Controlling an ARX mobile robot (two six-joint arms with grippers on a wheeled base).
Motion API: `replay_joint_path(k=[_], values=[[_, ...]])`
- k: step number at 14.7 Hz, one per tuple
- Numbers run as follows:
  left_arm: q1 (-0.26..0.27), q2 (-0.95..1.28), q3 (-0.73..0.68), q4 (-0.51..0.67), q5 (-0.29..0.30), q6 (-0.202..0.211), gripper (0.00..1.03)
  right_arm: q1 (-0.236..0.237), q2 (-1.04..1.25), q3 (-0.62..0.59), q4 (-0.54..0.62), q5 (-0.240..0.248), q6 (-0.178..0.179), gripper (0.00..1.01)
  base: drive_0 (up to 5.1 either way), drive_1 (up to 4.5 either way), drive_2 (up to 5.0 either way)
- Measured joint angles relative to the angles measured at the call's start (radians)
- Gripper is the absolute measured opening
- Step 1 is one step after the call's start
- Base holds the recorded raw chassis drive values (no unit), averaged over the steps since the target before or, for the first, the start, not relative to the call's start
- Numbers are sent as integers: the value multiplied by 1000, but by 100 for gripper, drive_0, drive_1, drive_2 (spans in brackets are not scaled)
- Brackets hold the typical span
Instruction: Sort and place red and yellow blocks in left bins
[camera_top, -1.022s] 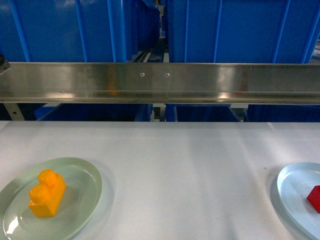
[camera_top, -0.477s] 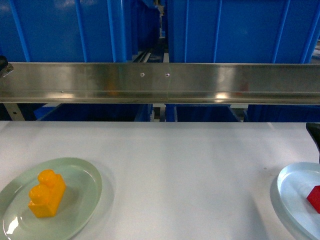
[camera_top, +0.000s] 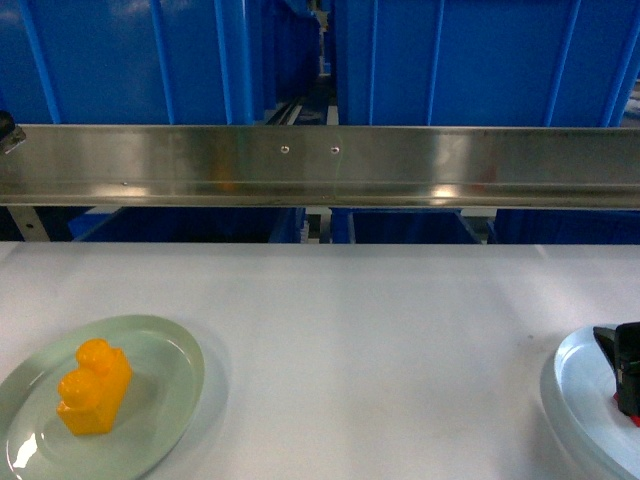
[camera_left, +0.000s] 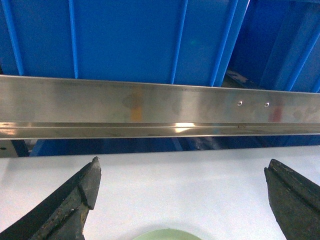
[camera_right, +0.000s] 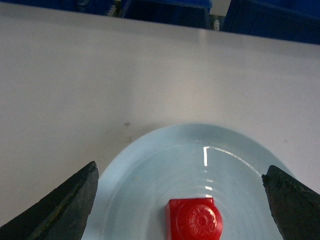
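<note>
Right claw spread wide over red block on pale blue plate, not gripping. Left claw likewise wide, above worktop. Yellow block on green plate, left. Blue bins behind steel rail.

Left claw with two dark, matte black fingers, wedge-shaped, tapering to blunt tips, ridged rubbery edges, right claw with matching black wedge fingers, coarse-textured, glossy black housing in head view
</note>
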Motion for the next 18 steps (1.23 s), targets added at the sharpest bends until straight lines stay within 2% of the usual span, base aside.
replay_joint_path(k=[5, 14, 15, 18], values=[[0, 0, 0, 0, 0, 0, 98, -1, 145, -23, 83, -1, 13, 98, 0, 0, 0], [0, 0, 0, 0, 0, 0, 98, -41, 227, 61, 42, -19, 27, 98, 0, 0, 0], [0, 0, 0, 1, 0, 0, 98, -56, 249, 66, 47, -21, 38, 97, 0, 0, 0], [0, 0, 0, 0, 0, 0, 98, -67, 264, 66, 63, -18, 51, 68, 0, 0, 0]])
